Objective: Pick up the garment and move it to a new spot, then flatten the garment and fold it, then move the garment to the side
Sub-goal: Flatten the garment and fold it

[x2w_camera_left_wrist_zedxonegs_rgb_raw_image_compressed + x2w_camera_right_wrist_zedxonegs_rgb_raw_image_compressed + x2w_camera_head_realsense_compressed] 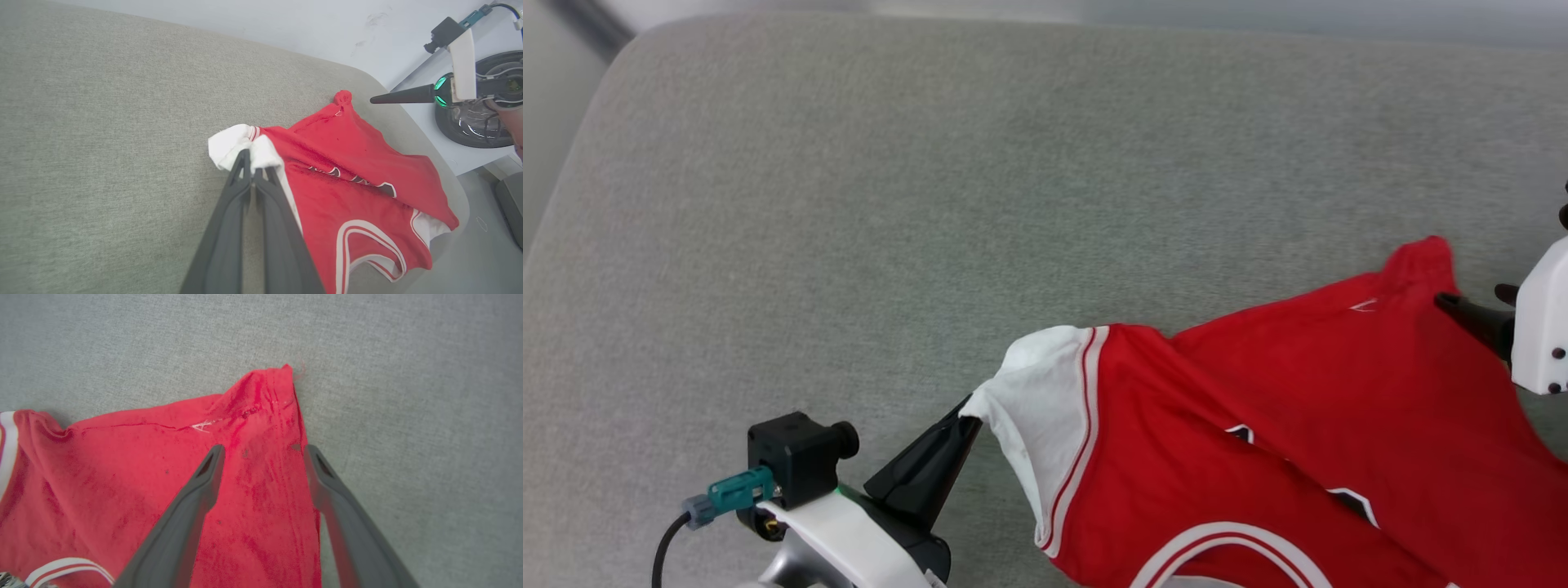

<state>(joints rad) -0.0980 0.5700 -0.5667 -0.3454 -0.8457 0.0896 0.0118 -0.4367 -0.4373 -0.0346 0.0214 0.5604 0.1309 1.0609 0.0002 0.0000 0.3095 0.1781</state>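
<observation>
The red short-sleeved T-shirt with white sleeves [1258,425] lay rumpled toward the right side of the grey fabric cushion [890,204]. My left gripper [247,157] was pinched tight on a white sleeve's edge. My right gripper [261,451] hung over the far red corner, fingers spread wide, holding nothing.

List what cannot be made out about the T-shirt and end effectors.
Head view: T-shirt runs off the bottom and right edges, ring graphic cut off.
Head view: right end effector is cut by the right edge.
Left wrist view: a fold hides most of the chest lettering.
Right wrist view: white logo too small to read.
</observation>
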